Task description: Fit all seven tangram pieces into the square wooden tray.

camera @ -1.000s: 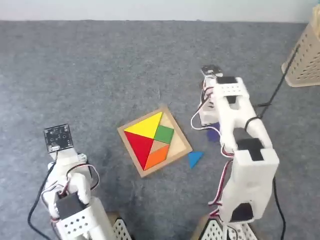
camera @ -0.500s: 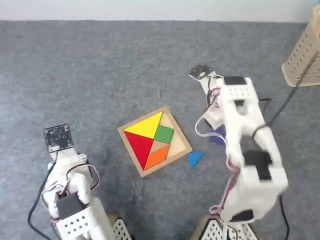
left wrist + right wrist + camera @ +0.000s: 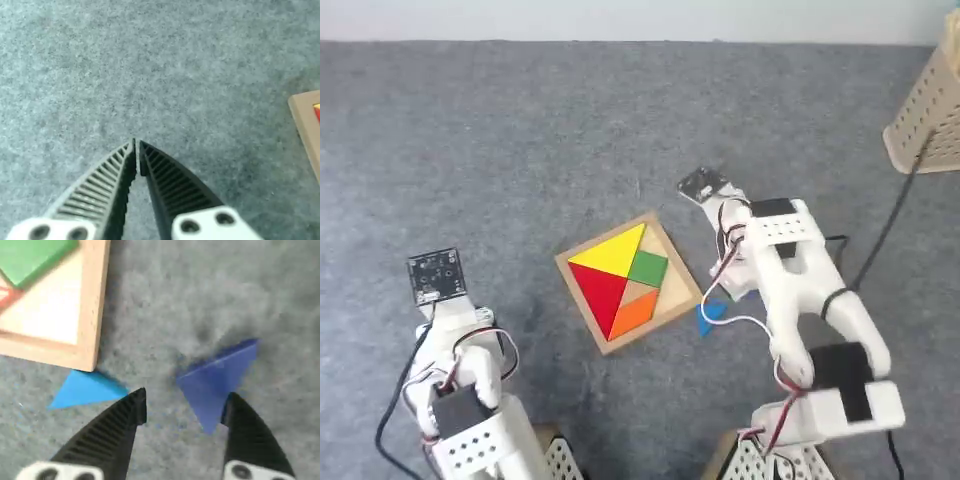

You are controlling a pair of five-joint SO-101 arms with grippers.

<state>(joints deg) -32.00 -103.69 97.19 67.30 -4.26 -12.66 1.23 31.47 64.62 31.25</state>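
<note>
One square wooden tray (image 3: 94,300) rests on one grey table (image 3: 520,130). Four coloured pieces lie inside it: one yellow triangle (image 3: 612,256), one red triangle (image 3: 600,290), one green square (image 3: 648,267) and one orange piece (image 3: 634,314). Two blue pieces lie outside: one light blue triangle (image 3: 85,390) and one dark blue triangle (image 3: 215,377). There are two end effectors, the left end effector (image 3: 137,143) and the right end effector (image 3: 186,395), and one perforated basket (image 3: 930,110).

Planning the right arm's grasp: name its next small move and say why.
Probably lower the open right end effector and close on the dark blue triangle: it lies between the fingers, outside the wooden tray, which shows bare floor.
</note>
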